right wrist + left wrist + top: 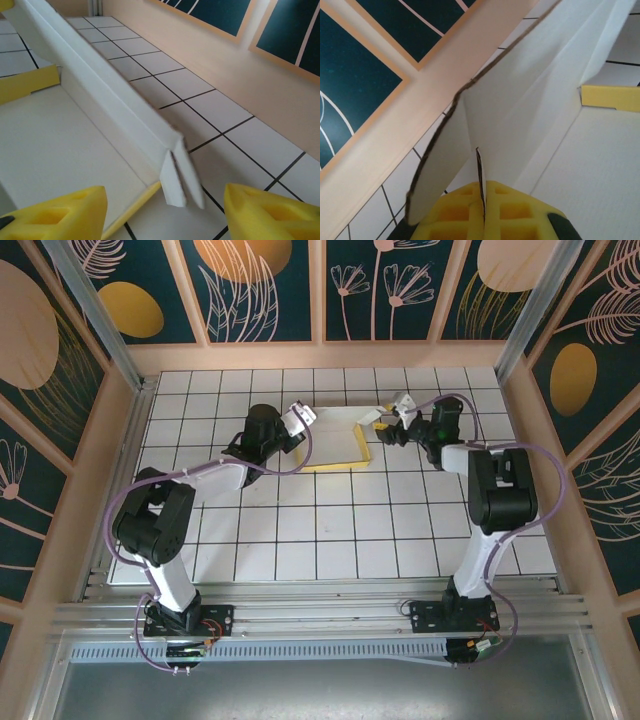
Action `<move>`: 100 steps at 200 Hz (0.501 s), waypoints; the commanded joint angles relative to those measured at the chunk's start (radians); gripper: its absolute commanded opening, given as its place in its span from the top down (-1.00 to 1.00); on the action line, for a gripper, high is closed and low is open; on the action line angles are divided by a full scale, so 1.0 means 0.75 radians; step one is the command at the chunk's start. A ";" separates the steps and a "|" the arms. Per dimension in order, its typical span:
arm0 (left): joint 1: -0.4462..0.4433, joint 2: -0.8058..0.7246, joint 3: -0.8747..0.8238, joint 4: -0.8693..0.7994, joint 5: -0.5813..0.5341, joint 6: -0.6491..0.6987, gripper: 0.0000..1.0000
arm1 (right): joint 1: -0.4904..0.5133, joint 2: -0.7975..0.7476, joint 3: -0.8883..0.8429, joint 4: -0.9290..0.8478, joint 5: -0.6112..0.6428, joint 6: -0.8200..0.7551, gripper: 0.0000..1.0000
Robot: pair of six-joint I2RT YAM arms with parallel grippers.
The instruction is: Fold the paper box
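The paper box (336, 436) lies at the back middle of the tiled table, white inside up, with yellow showing along its front edge. My left gripper (302, 417) is at its left side. In the left wrist view its yellow fingers (465, 212) are shut on the thin edge of a raised white flap (525, 100). My right gripper (386, 425) is at the box's right side. It stands open (165, 212), its yellow fingertips (62, 212) wide apart. A folded white side wall (100, 85) ends in two small tabs (181, 177) between the tips, touching neither.
The pale wooden back wall (320, 356) runs a tile or two behind the box, and wooden side walls (90, 470) close in the table. The white tiled surface (330, 530) stretches from the box toward the arm bases.
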 commanded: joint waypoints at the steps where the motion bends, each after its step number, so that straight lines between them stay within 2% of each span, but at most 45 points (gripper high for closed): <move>1: 0.003 0.025 0.047 0.055 0.049 0.013 1.00 | 0.019 0.057 0.064 0.061 0.046 -0.054 -0.20; 19: 0.003 0.032 0.052 0.053 0.058 0.012 1.00 | 0.027 0.093 0.102 0.051 0.063 -0.058 -0.07; 87: 0.003 0.042 0.047 0.075 0.059 -0.041 1.00 | 0.035 0.138 0.188 -0.013 0.041 -0.020 0.98; 92: 0.003 0.034 0.041 0.082 0.051 -0.063 0.90 | 0.035 0.134 0.189 -0.020 0.041 -0.017 1.00; 100: 0.005 0.009 0.021 0.094 0.033 -0.121 0.63 | 0.034 0.127 0.184 -0.028 0.048 -0.016 1.00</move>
